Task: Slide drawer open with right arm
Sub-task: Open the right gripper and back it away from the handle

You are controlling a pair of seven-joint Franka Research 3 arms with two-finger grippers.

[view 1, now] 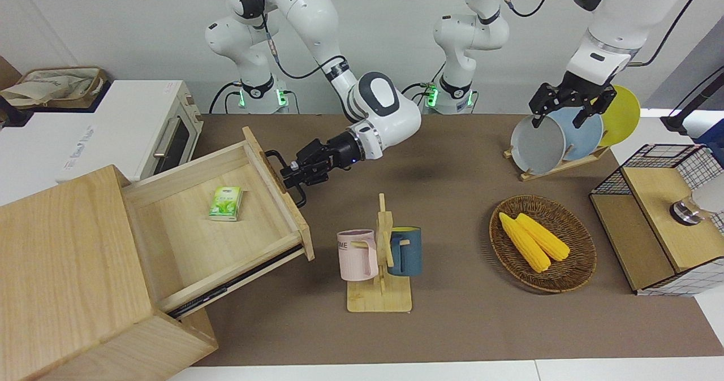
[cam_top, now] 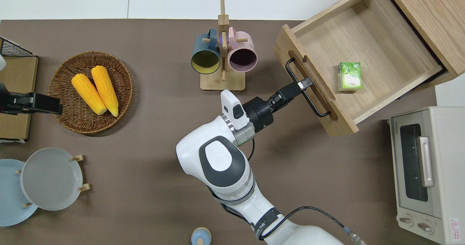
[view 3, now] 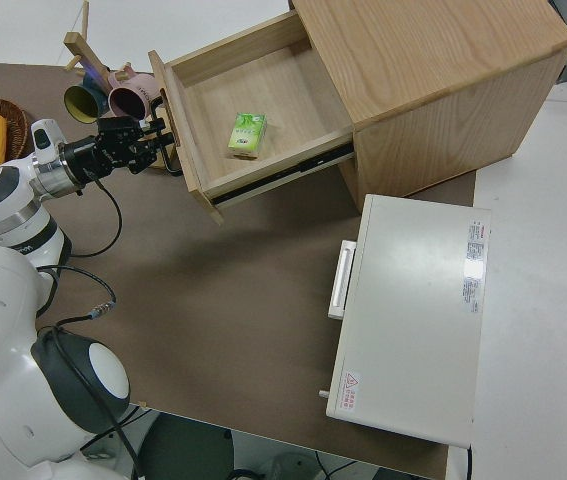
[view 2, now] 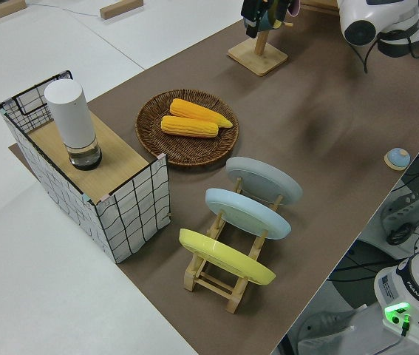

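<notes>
The drawer [view 1: 186, 245] stands pulled far out of the big pale-wood box [view 1: 62, 268] at the right arm's end of the table. It also shows in the overhead view [cam_top: 367, 34] and the right side view [view 3: 233, 90]. A green packet [cam_top: 349, 76] lies inside it. My right gripper [cam_top: 303, 84] is shut on the black bar handle [cam_top: 291, 66] on the drawer's front, near the bar's middle; it also shows in the front view [view 1: 291, 173]. The left arm is parked.
A wooden mug rack [cam_top: 222, 81] with a blue and a pink mug stands close to the drawer front, toward the left arm's end. A white toaster oven [cam_top: 425, 172] sits nearer to the robots than the box. A corn basket [view 1: 543, 244], plate rack [view 1: 560, 138] and wire-mesh box [view 1: 662, 217] stand at the left arm's end.
</notes>
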